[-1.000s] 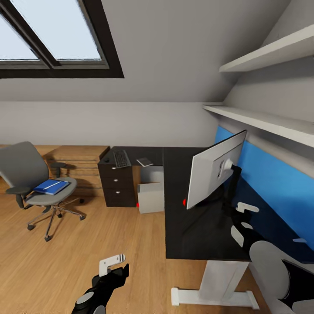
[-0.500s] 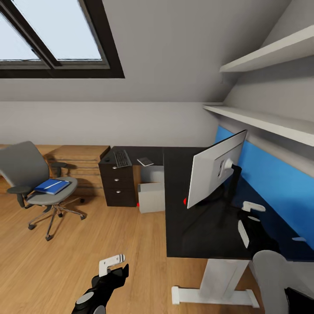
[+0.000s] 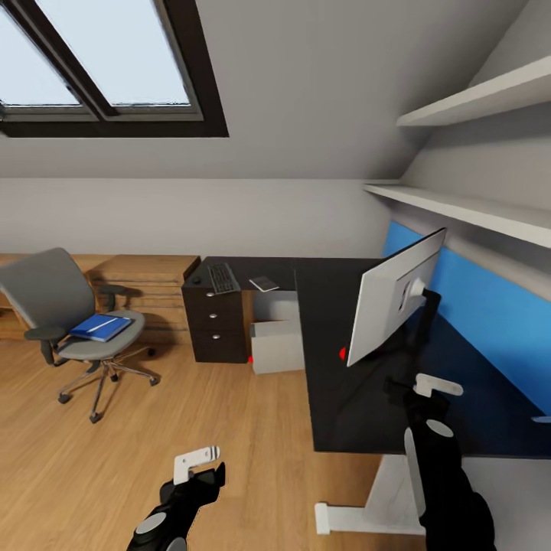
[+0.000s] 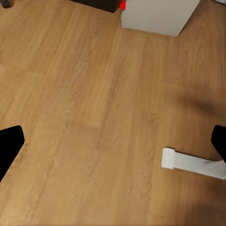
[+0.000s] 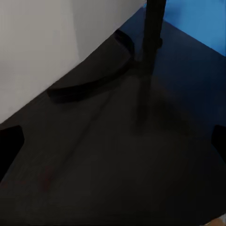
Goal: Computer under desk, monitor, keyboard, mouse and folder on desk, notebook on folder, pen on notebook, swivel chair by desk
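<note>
The white monitor (image 3: 394, 298) stands on the black desk (image 3: 337, 398); its stand (image 5: 150, 33) and curved base (image 5: 94, 80) are close in the right wrist view. My right gripper (image 3: 428, 390) hovers open over the desk in front of the stand. The left gripper (image 3: 200, 459) hangs open above the wood floor. A keyboard (image 3: 223, 277), a mouse (image 3: 197, 280) and a grey notebook (image 3: 264, 283) lie on the far desk wing over the drawers. The white computer (image 3: 275, 346) sits under the desk. A blue folder (image 3: 99, 327) rests on the grey swivel chair (image 3: 69, 321). A white pen lies on the folder.
Dark drawers (image 3: 218, 329) stand under the far desk wing. The desk's white foot (image 4: 193, 162) lies on the floor near my left gripper. Wall shelves (image 3: 474, 214) run above the blue panel (image 3: 490, 321). Open wood floor (image 3: 153, 428) lies between me and the chair.
The whole picture has slid rightward, so the camera has moved. My right forearm has swung in from the right edge, and its gripper has drawn back a little from the monitor stand.
</note>
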Available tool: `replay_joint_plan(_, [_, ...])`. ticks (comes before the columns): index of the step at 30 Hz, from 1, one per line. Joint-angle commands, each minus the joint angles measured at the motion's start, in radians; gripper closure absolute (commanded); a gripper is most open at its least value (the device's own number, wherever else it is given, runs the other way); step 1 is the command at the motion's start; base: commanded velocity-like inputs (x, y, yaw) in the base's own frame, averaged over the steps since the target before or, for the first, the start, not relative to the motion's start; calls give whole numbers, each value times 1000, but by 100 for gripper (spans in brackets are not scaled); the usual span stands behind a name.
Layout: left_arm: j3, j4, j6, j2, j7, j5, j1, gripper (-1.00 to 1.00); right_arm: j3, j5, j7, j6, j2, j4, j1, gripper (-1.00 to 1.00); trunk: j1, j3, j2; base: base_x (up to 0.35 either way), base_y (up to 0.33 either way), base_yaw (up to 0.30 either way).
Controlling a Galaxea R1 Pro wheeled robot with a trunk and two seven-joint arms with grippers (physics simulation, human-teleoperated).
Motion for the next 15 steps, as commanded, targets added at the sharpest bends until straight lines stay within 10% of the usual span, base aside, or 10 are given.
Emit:
replay_joint_plan(1, [-1,-1,1,0,9,6,0,-100,1,9,1,-2,2,-3,1,-100,0,-1,-1,87,303,0])
replay_joint_plan(15, [-1,0,0,0,9,-3,0,-100,34,12,-2,-244,1,13,46,-100,0,-1,-1,240,234,0])
